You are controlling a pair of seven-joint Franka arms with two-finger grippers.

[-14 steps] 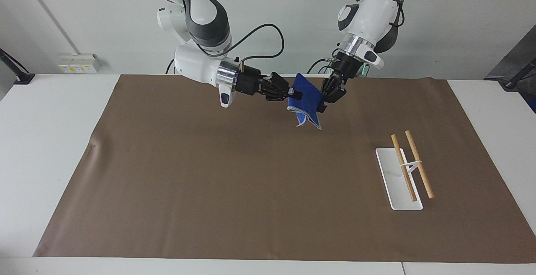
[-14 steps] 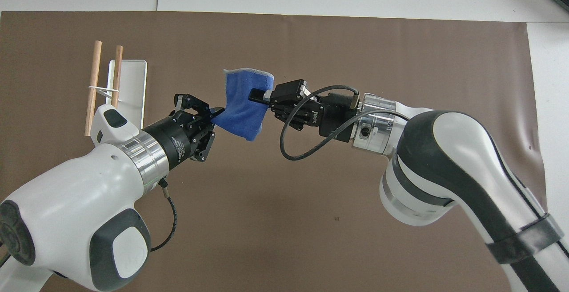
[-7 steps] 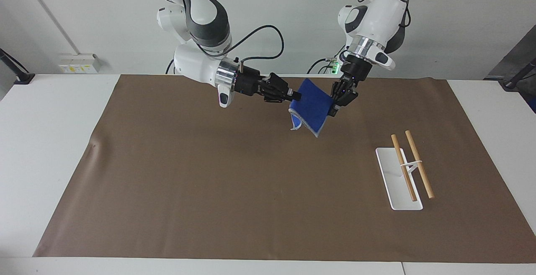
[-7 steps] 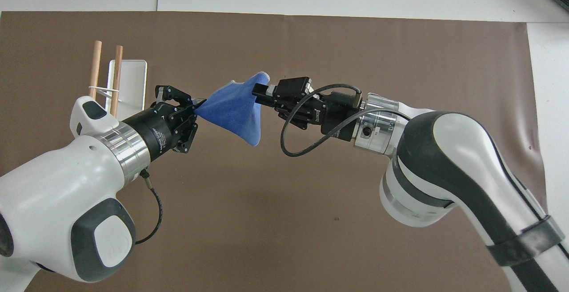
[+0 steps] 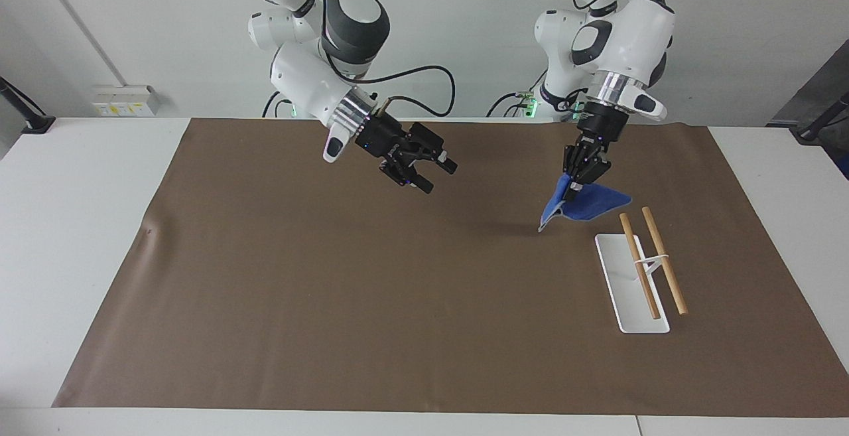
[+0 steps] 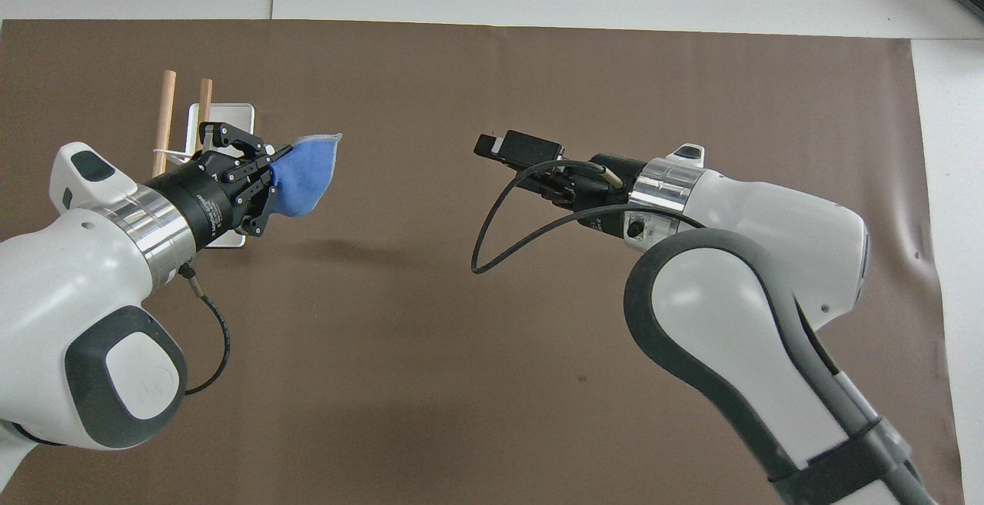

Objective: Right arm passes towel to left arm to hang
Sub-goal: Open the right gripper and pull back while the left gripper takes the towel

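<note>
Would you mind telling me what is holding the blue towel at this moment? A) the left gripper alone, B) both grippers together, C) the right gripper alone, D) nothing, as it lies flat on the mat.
A: the left gripper is shut on the towel above the mat, beside the wooden rack, while the right gripper stands open and apart from it.

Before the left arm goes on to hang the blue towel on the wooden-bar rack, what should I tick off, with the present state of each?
1. Left gripper shut on the small royal-blue terry towel: ok.
2. Right gripper has let go, jaws open, over the brown mat: ok.
3. Towel hangs free, off the mat: ok.
4. White-based rack with two wooden bars stands upright, bars bare: ok.
5. Towel over the bars: not ok; it hangs beside the rack, nearer to the robots.
6. Firmness of the hold on the towel's corner: cannot tell.
</note>
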